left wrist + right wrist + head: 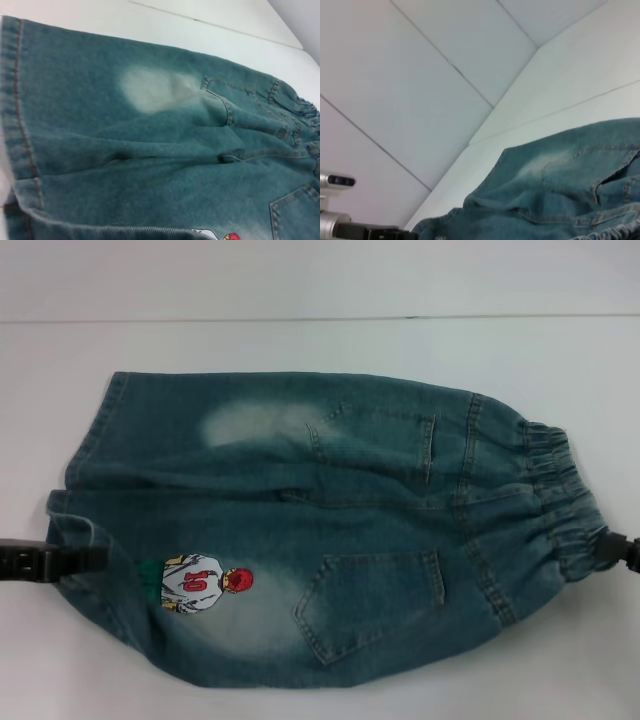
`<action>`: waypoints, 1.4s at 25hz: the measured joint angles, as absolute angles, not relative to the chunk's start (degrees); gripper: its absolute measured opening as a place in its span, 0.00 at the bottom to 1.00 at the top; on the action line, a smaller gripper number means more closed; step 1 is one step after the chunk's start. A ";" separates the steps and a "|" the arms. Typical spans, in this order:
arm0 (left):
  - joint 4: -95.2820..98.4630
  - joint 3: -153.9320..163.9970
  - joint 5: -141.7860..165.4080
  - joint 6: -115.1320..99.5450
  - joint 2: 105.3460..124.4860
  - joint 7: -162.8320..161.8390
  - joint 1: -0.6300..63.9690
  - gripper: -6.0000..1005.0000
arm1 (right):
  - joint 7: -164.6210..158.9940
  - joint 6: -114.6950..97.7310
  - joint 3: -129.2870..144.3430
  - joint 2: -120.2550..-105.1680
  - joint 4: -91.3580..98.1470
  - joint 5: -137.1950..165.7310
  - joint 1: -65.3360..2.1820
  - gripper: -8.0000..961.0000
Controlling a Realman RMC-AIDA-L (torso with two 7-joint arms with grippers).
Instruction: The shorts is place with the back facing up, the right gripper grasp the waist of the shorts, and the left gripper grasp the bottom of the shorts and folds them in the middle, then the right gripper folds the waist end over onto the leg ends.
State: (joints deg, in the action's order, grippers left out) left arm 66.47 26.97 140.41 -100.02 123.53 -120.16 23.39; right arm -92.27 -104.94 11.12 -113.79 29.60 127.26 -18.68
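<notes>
Denim in a faded teal-blue is spread across the middle of the white table (120,680): the shorts (330,530) are laid back side up, lengthwise between the table's left and right edges, with two patch pockets showing. The waist (565,495), gathered and crinkled, is turned toward the right edge, while the bottom (80,490) with its straight stitched hems is turned toward the left edge. An embroidered player (205,585) in a white shirt is seen on the leg nearer the front edge, close to the hem. The left gripper (95,558) is brought in from the left edge, and its black fingers are closed on the hem of the near leg, just beside the embroidery; the cloth is bunched around the fingertips there. The right gripper (600,545) is set at the opposite end, by the right edge, and its tip is buried in the ruffled waistband at the near corner, so the waist is taken to be pinched between its fingers. The garment is thus held at both ends along its near side, and that side is slightly raised and wrinkled, while the far leg and far half of the waistband are left lying flat toward the back edge. From the right wrist, the left arm's silver-grey wrist (332,220) is glimpsed beyond the denim.
</notes>
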 joint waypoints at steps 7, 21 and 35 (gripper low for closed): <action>65.99 25.02 135.66 -98.05 123.26 -119.60 23.46 0.01 | -95.42 -104.79 8.79 -113.82 29.09 126.84 -19.63 0.09; 60.09 24.95 122.75 -84.42 122.05 -117.19 24.16 0.01 | -105.04 -97.44 7.54 -114.96 28.62 116.48 -20.71 0.11; 47.41 25.50 115.08 -69.45 121.05 -109.06 30.17 0.01 | -110.38 -83.77 7.84 -115.39 24.17 108.91 -26.17 0.13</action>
State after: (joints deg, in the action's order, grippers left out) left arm 47.41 25.50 115.08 -69.45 121.05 -109.06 30.17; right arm -110.39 -83.77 7.84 -115.39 24.17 108.91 -26.17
